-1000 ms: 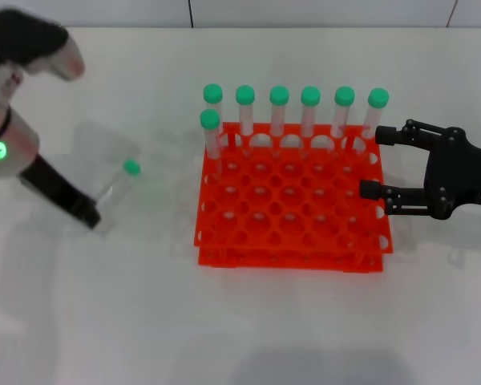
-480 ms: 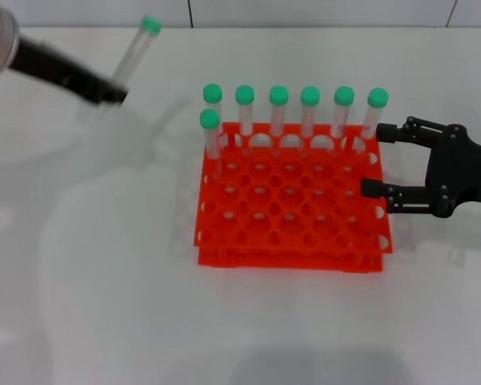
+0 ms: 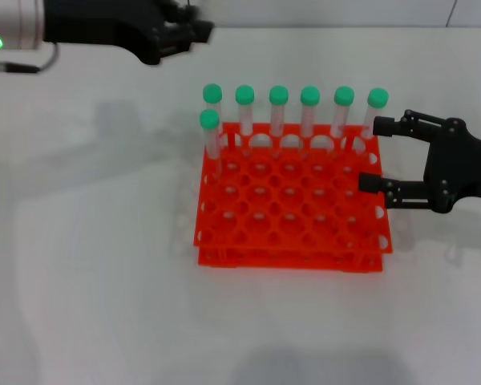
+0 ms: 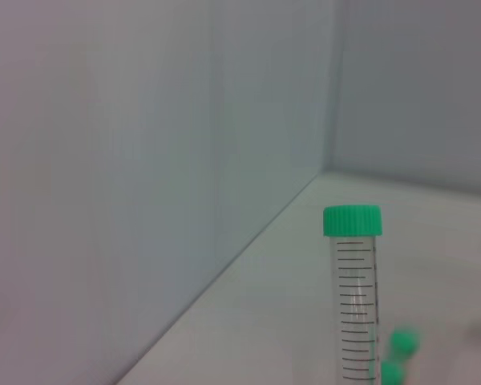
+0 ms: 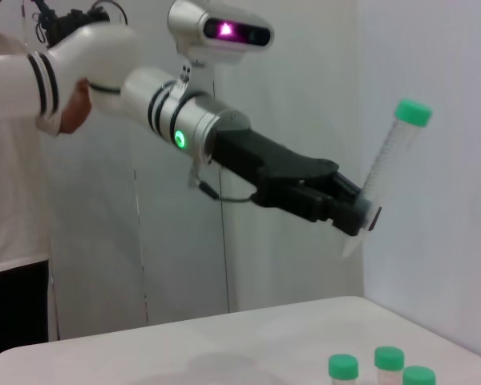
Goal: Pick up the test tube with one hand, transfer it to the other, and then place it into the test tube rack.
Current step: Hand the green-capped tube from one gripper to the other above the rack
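Head view: one white desk [image 3: 88, 281], one orange-red test tube rack [image 3: 291, 200] holding seven green-capped tubes [image 3: 278, 112], six in the far row and one in the next row. Right pincer [image 3: 377, 156] hovers above the rack's right edge, fingers spread wide, empty. Left pincer [image 5: 361, 212], raised well away beyond the rack, is clamped on the lower end of the test tube [image 5: 393, 156], cap up and tilted.

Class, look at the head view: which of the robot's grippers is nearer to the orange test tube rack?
Right. The right gripper hovers open above the test tube rack at its right edge. The left gripper is raised beyond the rack's far left corner, holding the test tube.
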